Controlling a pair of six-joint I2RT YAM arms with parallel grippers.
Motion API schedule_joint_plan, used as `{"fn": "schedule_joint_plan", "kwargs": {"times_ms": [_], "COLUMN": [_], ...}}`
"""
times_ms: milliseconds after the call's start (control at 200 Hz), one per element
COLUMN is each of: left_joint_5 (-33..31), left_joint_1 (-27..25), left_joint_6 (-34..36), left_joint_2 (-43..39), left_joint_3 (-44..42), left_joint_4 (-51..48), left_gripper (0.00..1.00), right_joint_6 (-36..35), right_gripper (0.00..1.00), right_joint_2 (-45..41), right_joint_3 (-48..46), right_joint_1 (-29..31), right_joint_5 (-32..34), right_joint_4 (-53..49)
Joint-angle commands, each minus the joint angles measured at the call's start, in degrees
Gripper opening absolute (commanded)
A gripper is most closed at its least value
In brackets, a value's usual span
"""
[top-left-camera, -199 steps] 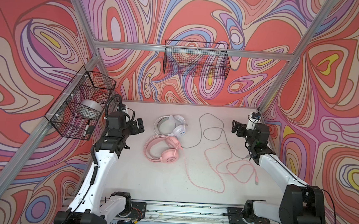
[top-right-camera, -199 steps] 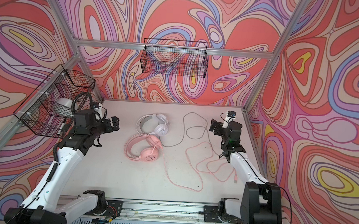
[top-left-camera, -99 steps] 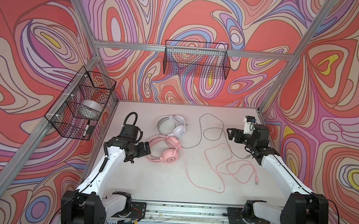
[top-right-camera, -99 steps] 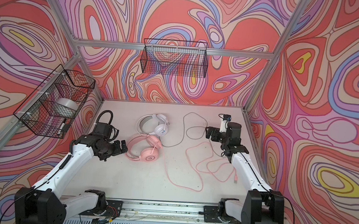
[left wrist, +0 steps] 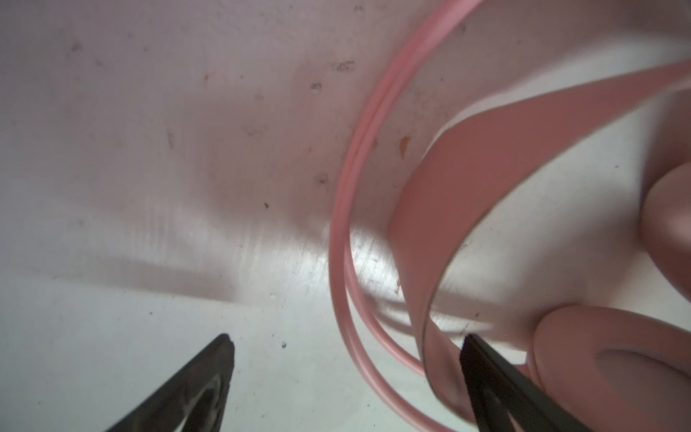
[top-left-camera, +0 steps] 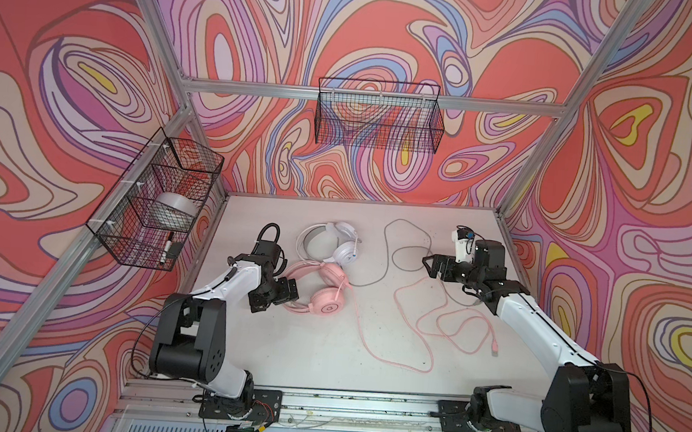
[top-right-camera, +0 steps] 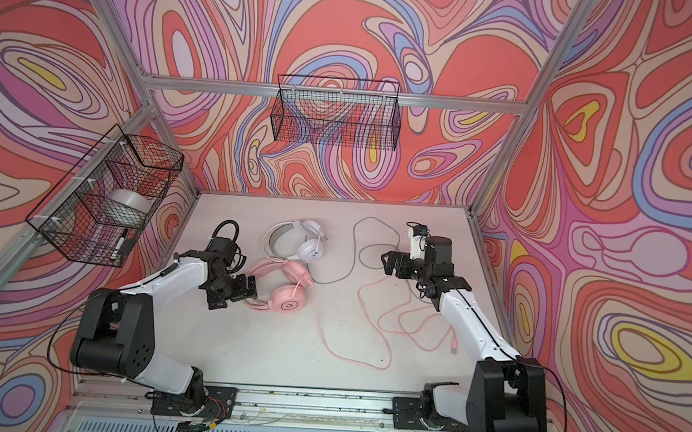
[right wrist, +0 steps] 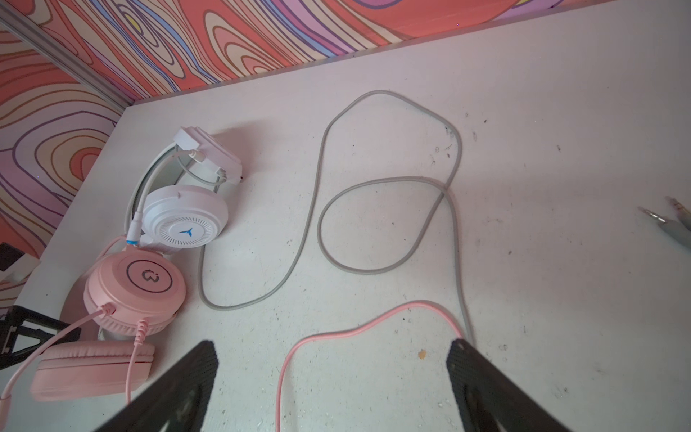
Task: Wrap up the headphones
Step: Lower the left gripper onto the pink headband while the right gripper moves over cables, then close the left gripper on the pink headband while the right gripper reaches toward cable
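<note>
Both headphones lie side by side on the table, left of the middle. The pink headphones [top-left-camera: 325,286] [top-right-camera: 289,290] [right wrist: 134,284] are nearest, the white headphones [top-left-camera: 334,241] [top-right-camera: 299,238] [right wrist: 183,220] just behind. The pink cable [top-left-camera: 424,326] [right wrist: 336,333] and grey cable [top-left-camera: 400,250] [right wrist: 318,209] sprawl loose to the right. My left gripper [top-left-camera: 274,299] [top-right-camera: 233,294] [left wrist: 346,340] is open, low at the pink headband [left wrist: 430,209], which passes between its jaws near one finger. My right gripper [top-left-camera: 430,268] [top-right-camera: 387,263] [right wrist: 331,348] hangs open above the cables, holding nothing.
A wire basket [top-left-camera: 153,203] on the left wall holds a tape roll [top-left-camera: 173,213] and a marker [top-left-camera: 169,250]. Another wire basket [top-left-camera: 378,119] hangs on the back wall. The grey cable's jack plugs [right wrist: 665,220] lie near the right wall.
My left arm has dropped from a raised pose down to the table, bringing its open jaws to the pink headband. My right gripper has lowered and reached left over the cables.
</note>
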Motion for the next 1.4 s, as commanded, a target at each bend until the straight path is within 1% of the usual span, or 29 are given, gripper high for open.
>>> {"fn": "schedule_joint_plan", "kwargs": {"times_ms": [0, 95, 270, 381, 611, 671, 741, 852, 912, 1002, 1182, 1397], "left_joint_5": [-1.6, -2.9, -3.5, -4.6, -8.0, -8.6, -8.2, -5.8, -5.3, -5.1, -5.0, -5.6], "left_joint_1": [-0.4, -0.7, -1.0, -1.4, -2.7, -2.9, -3.0, -3.0, -3.0, -3.0, -3.0, -3.0], "left_joint_6": [0.8, 0.8, 0.0, -0.4, -0.7, -1.1, -2.1, -4.2, -5.2, -5.9, -5.8, -5.6], "left_joint_2": [3.3, 6.1, 8.4, 9.7, 10.0, 9.8, 9.6, 9.0, 8.8, 9.1, 9.4, 9.6], "left_joint_3": [2.6, 3.7, 4.0, 4.3, 4.7, 4.6, 4.6, 4.4, 4.1, 3.9, 4.4, 4.5], "left_joint_4": [1.1, 0.6, 1.2, 0.6, -2.2, -2.8, -3.4, -3.3, -2.8, -2.5, -2.8, -2.7], "left_gripper": [0.95, 0.93, 0.88, 0.88, 0.82, 0.79, 0.76, 0.72, 0.68, 0.64, 0.62, 0.46], "right_joint_6": [-1.0, -0.6, -0.8, -0.9, -1.8, -1.8, -1.8, -2.1, -2.3, -2.1, -1.9, -1.7], "right_gripper": [0.98, 0.98, 0.99, 0.98, 0.98, 0.98, 0.98, 0.98, 0.98, 0.99, 0.99, 0.99], "right_joint_2": [0.0, 0.2, 0.2, 0.7, 1.3, 1.4, 1.6, 1.8, 1.6, 1.8, 1.9, 1.6], "right_joint_3": [1.3, 1.0, 0.7, 0.6, 1.2, 1.2, 1.2, 1.6, 1.5, 1.6, 2.3, 1.7], "right_joint_1": [0.3, 0.3, 0.4, 0.5, 0.6, 0.6, 0.6, 0.9, 1.0, 1.0, 1.1, 1.2], "right_joint_5": [1.8, 2.8, 3.7, 3.9, 4.3, 4.3, 4.2, 4.2, 4.0, 3.9, 3.1, 3.2], "right_joint_4": [-1.1, -1.7, -2.1, -2.2, -3.0, -2.9, -2.9, -3.4, -3.3, -3.4, -3.7, -3.6]}}
